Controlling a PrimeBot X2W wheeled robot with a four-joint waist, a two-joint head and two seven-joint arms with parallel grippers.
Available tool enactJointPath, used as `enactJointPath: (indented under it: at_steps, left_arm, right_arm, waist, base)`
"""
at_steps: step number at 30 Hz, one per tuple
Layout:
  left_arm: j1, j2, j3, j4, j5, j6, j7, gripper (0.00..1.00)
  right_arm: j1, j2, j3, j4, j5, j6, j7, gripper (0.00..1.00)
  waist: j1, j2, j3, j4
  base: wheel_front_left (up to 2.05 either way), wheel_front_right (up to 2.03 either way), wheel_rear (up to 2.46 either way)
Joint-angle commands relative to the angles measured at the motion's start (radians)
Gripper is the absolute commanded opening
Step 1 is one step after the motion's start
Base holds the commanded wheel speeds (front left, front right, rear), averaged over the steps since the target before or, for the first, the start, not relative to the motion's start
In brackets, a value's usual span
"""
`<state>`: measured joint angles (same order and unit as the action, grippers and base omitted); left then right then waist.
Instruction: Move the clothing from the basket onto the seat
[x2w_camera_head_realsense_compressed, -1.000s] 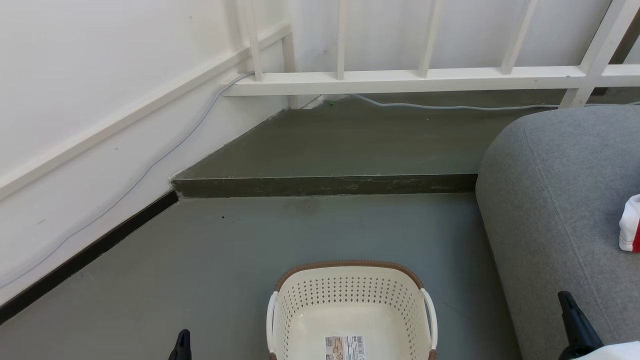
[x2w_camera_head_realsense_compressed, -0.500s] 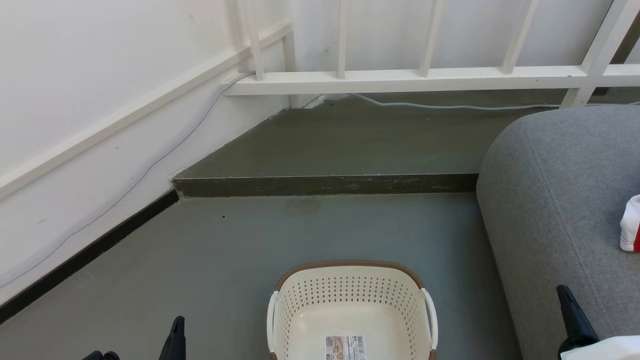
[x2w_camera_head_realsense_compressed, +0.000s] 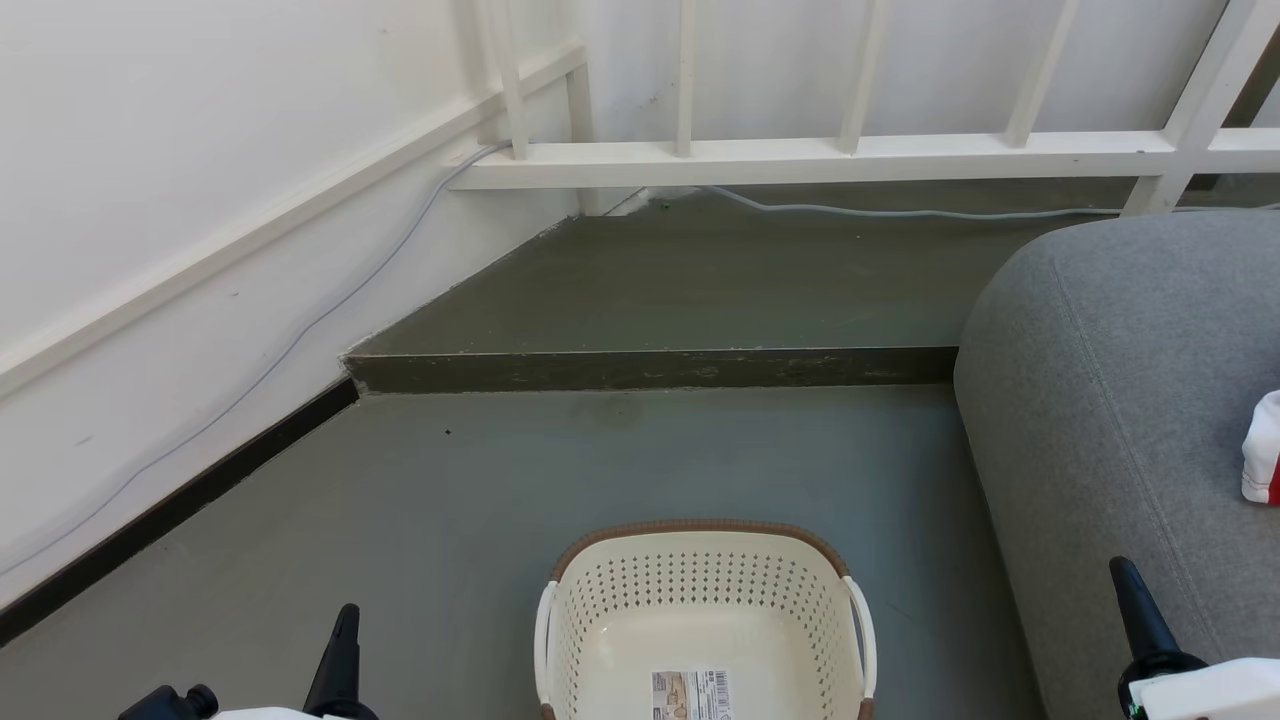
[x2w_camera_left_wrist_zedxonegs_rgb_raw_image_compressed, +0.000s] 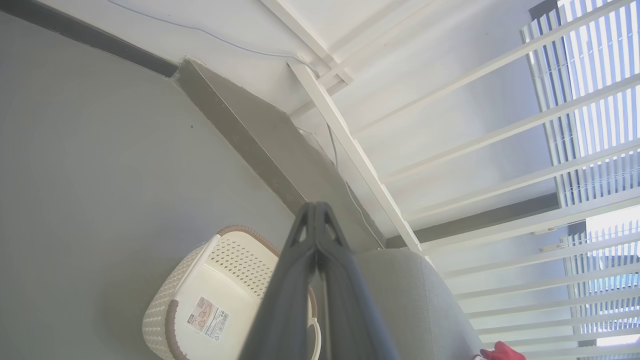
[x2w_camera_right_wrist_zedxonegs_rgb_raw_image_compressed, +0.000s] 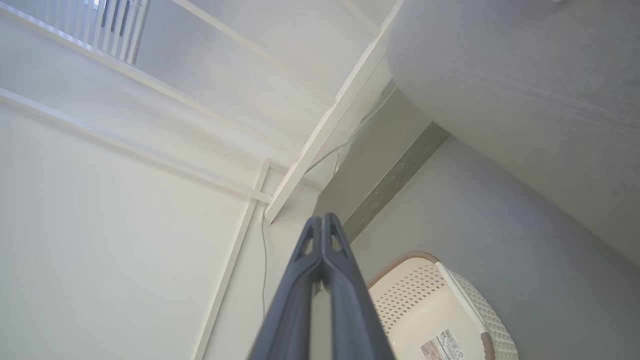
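Note:
The cream perforated basket (x2w_camera_head_realsense_compressed: 700, 620) stands on the floor at the bottom centre of the head view, holding nothing but a barcode sticker (x2w_camera_head_realsense_compressed: 690, 695). A bit of the red and white clothing (x2w_camera_head_realsense_compressed: 1262, 462) lies on the grey seat (x2w_camera_head_realsense_compressed: 1120, 400) at the right edge. My left gripper (x2w_camera_head_realsense_compressed: 345, 615) rises shut at the lower left, apart from the basket. My right gripper (x2w_camera_head_realsense_compressed: 1122, 572) rises shut at the lower right, in front of the seat. The wrist views show the left gripper (x2w_camera_left_wrist_zedxonegs_rgb_raw_image_compressed: 315, 206) and the right gripper (x2w_camera_right_wrist_zedxonegs_rgb_raw_image_compressed: 325, 217) with tips pressed together, the basket (x2w_camera_left_wrist_zedxonegs_rgb_raw_image_compressed: 220, 300) (x2w_camera_right_wrist_zedxonegs_rgb_raw_image_compressed: 435, 315) below them.
A raised floor step (x2w_camera_head_realsense_compressed: 650, 368) crosses behind the basket. A white railing (x2w_camera_head_realsense_compressed: 800, 150) and a white wall (x2w_camera_head_realsense_compressed: 200, 200) with a thin cable (x2w_camera_head_realsense_compressed: 300, 335) bound the corner. Grey floor (x2w_camera_head_realsense_compressed: 450, 520) lies open left of the basket.
Both grippers have risen a little into the head view, still shut. The basket, seat and clothing have stayed in place.

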<state>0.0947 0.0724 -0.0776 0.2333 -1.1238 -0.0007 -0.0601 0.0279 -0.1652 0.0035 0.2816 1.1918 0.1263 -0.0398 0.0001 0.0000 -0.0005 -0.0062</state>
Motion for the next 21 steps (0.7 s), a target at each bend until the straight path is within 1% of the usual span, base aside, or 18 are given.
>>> enactJointPath:
  at_steps: [1,21]
  left_arm:
    - [-0.058,0.009,0.032,-0.021,-0.033,-0.016,0.009,0.0]
    - [-0.118,0.009,0.081,-0.008,-0.24,-0.064,0.064,0.0]
  right_arm:
    - [-0.051,-0.011,-0.001,-0.028,0.028,0.003,0.011,0.0]
    - [-0.086,0.039,-0.046,-0.032,0.196,0.004,0.068,0.0]
  waist:
    - [-0.0001,0.0,0.0,0.0]
    - [-0.0001,0.0,0.002,0.003]
  base:
    - [0.0,0.0,0.0]
    - [0.0,0.0,0.0]
